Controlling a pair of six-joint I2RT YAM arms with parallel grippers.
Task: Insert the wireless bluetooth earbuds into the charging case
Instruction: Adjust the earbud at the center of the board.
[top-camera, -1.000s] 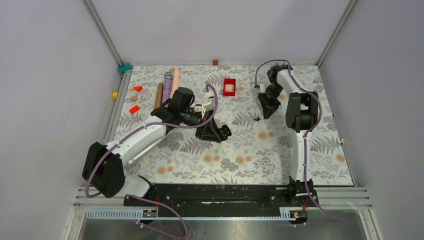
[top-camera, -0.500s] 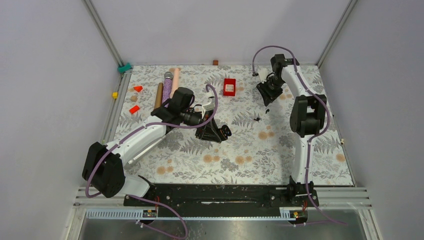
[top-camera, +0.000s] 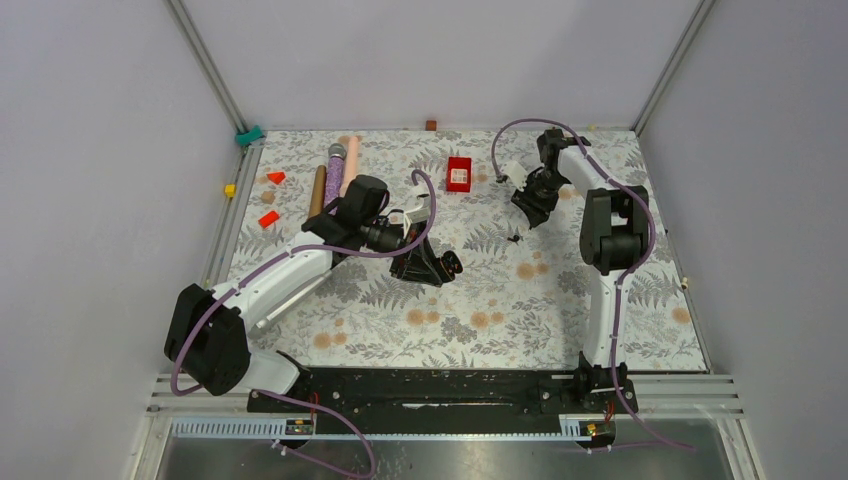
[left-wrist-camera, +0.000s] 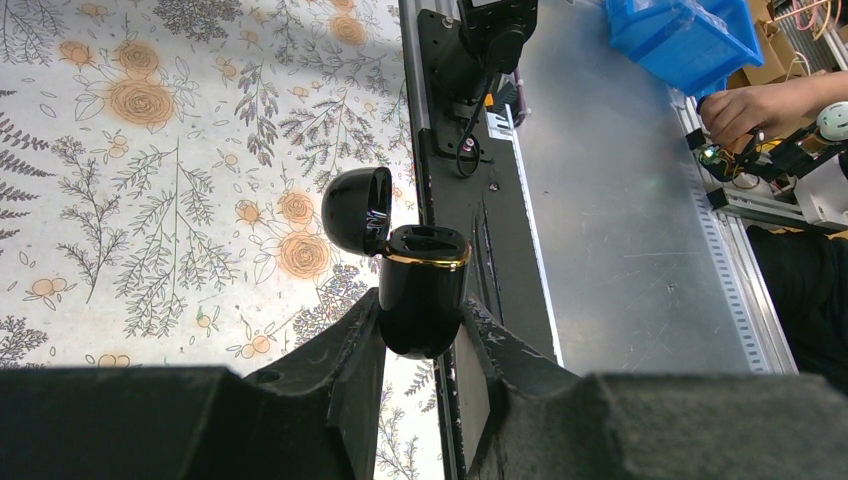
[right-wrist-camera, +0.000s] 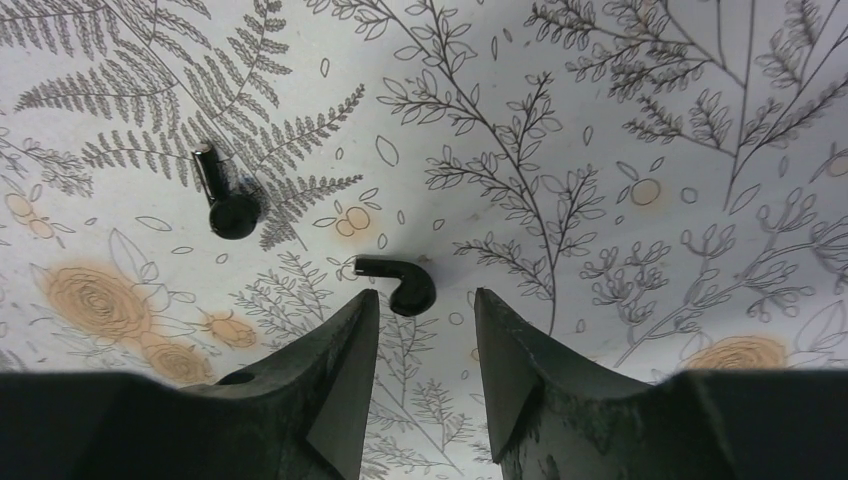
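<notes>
Left claw (top-camera: 432, 262) is clamped on the black charging case (top-camera: 447, 264) in the overhead view, high over the patterned surface (top-camera: 480, 310). We see the right claw (top-camera: 524, 212) part open and empty, with two black earbuds (top-camera: 515, 238) lying just beyond its tips, well to the right of the left claw.

From the left wrist, the charging case stands upright between the jaws, gripped by its lower body. Its lid (left-wrist-camera: 358, 208) is flipped back to the left. We cannot see into the wells.

From the right wrist, the jaws stand apart with nothing in them. One earbud (right-wrist-camera: 397, 283) lies on the surface just ahead of the gap, nearer the left finger. The other earbud (right-wrist-camera: 228, 203) sits farther ahead and left. We judge the step to be picking up the nearer one. To do it well, we should centre the gap on its rounded body, descend until the tips nearly touch the surface, and close gently so it does not squirt away.
</notes>
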